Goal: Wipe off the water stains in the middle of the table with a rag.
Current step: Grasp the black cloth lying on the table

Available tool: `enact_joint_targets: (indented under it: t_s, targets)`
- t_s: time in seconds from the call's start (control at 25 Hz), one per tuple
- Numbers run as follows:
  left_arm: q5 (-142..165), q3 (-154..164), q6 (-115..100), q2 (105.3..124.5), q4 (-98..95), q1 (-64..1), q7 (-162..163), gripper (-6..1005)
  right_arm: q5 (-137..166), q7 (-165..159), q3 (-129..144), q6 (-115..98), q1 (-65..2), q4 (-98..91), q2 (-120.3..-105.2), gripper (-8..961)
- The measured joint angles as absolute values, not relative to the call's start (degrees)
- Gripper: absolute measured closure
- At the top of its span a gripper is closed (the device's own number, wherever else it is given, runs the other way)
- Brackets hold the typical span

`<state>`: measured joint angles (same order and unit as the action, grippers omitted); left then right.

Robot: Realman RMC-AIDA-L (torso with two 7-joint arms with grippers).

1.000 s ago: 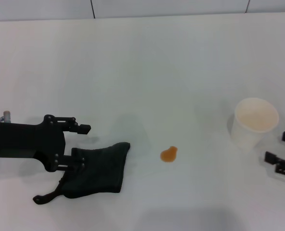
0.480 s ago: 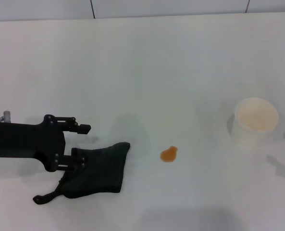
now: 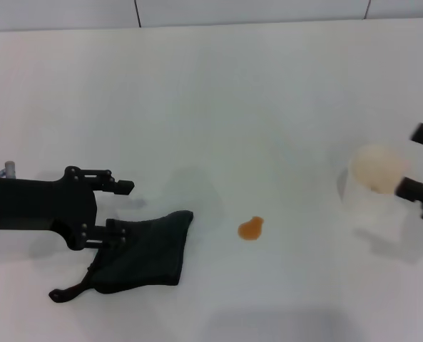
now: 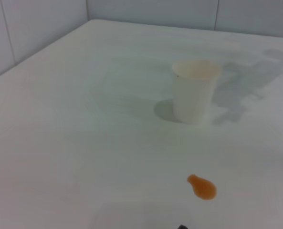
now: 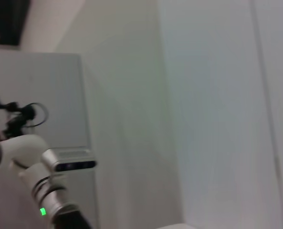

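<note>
The rag lies dark and crumpled on the white table at the near left, with a thin corner trailing toward the front. My left gripper is open; its near finger hovers above the rag's left edge and the far finger is off the cloth. The water stain is a small orange blot to the right of the rag, apart from it. It also shows in the left wrist view. My right gripper is open at the right edge, raised in front of the cup.
A white paper cup stands upright at the right, partly covered by my right fingers; it also shows in the left wrist view beyond the stain. The right wrist view shows only a wall and arm hardware.
My right gripper left the lower right edge, nearly went out of view, then came back higher, in front of the cup. The left gripper, rag and stain have not moved.
</note>
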<state>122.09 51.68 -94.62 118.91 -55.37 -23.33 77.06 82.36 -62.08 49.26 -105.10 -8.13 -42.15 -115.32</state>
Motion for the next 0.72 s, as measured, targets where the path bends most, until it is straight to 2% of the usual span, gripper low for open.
enact_joint_targets:
  t_s: [0.72]
  targets:
    - [121.7, 51.5, -92.7, 118.91, -55.4, -24.0, 77.0, 347, 87.7, -71.1, 70.5, -85.1, -14.3, -60.5, -115.11, 110]
